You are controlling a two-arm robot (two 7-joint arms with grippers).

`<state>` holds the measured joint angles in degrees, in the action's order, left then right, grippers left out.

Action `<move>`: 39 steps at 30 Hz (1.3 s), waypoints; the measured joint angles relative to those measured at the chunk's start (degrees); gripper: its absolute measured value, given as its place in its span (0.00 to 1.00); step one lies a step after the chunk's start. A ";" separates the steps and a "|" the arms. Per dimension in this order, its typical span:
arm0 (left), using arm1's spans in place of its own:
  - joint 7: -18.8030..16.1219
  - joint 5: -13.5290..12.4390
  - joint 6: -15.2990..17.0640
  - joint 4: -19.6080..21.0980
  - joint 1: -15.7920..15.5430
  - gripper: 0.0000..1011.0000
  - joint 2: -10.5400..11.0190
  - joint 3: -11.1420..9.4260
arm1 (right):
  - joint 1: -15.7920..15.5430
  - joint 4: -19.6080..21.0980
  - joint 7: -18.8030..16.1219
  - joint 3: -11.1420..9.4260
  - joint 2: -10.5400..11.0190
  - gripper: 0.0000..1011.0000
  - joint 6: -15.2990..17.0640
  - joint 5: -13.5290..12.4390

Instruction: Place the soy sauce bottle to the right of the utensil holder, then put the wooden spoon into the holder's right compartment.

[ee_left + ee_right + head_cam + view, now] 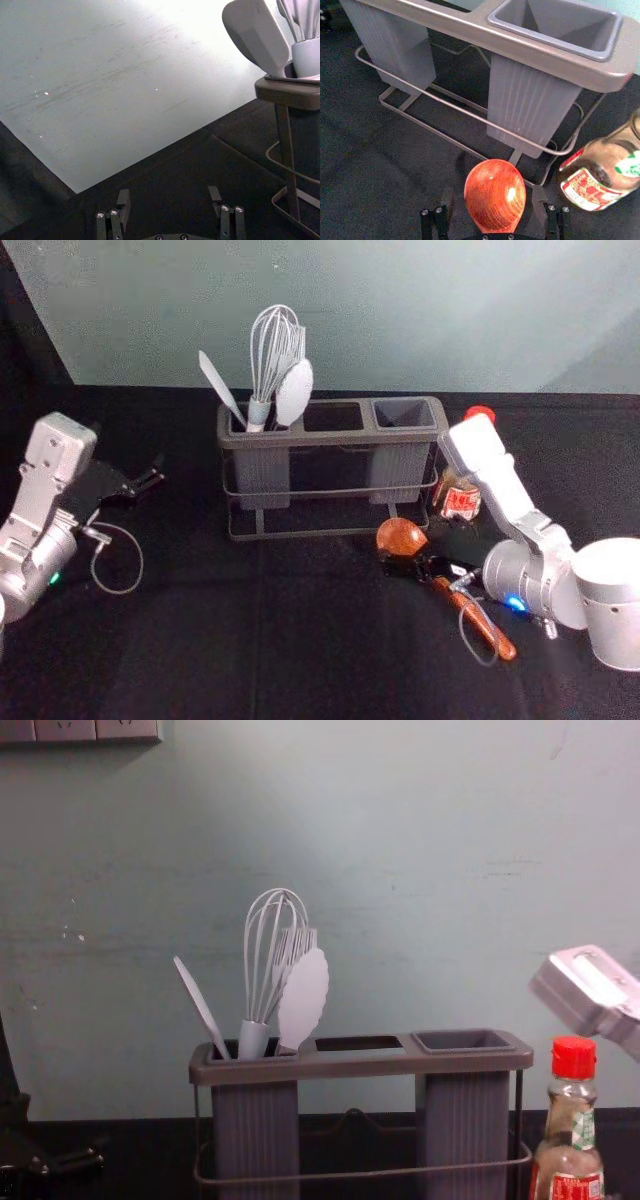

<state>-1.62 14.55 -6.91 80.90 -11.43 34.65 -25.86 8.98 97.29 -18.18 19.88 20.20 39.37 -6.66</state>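
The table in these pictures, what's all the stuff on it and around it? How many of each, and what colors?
Utensil holder: one, grey-brown, in the middle
Cups: two, grey, in the holder's left and right compartments
Whisk: one, pale grey, left cup
Other utensils: three that I can see, pale grey, left cup
Soy sauce bottle: one, clear with red cap, right of the holder
Wooden spoon: one, reddish-brown, in front of the holder, towards its right
Tabletop: one, black, under everything
Wall: one, pale green, behind
Sockets: three, greyish, high on the wall's left
Robot arms: two, white and silver, left and right
Left gripper: one, black, open, left of the holder
Right gripper: one, black, open around the spoon
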 joint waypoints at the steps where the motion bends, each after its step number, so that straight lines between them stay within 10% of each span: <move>1: 0.00 0.00 0.00 0.00 0.00 1.00 0.00 0.00 | 0.28 -0.29 -0.07 0.15 -0.13 0.99 0.11 0.21; 39: 0.00 0.00 0.00 0.00 0.00 1.00 0.00 0.00 | 2.93 -5.92 -3.04 -0.60 -3.77 0.99 -0.67 4.43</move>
<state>-1.62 14.55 -6.91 80.90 -11.43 34.65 -25.86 11.91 91.37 -21.22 19.28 16.43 38.70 -2.22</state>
